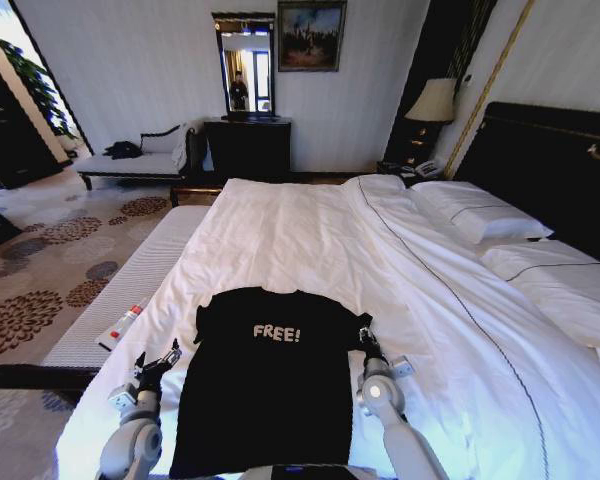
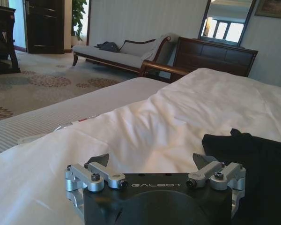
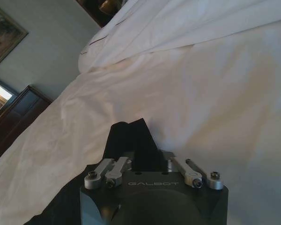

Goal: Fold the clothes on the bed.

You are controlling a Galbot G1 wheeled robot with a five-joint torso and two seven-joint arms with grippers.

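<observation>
Scene: a large bed (image 1: 310,250) with a white duvet (image 1: 400,300) and white pillows (image 1: 480,215) was seen from the robot's head, with a dark headboard (image 1: 550,160) on the right and a pale chaise (image 1: 140,160) against the far wall.
T-shirt: a black T-shirt (image 1: 270,380) with white "FREE!" lettering was laid flat on the duvet at the near edge of the bed, chest side up, collar toward the far end.
Sleeves: both short sleeves appeared to stick out to the sides of the body; how neatly could not be told.
Left gripper: the left gripper (image 1: 158,365) was held just beside the shirt's left edge, over bare duvet; in its wrist view (image 2: 152,161) the jaws were seen apart, with nothing between them.
Right gripper: the right gripper (image 1: 368,345) was placed at the shirt's right sleeve; in its wrist view (image 3: 147,164) black cloth was seen between the fingers, but whether they were closed on it could not be told.
Done so far: the shirt was judged spread out and roughly straightened, with no lengthwise or crosswise fold visible.
Left to do: the folding proper was judged not yet done.
Nearby: a small flat item (image 1: 120,325) was seen on the striped bench (image 1: 130,280) beside the bed.
</observation>
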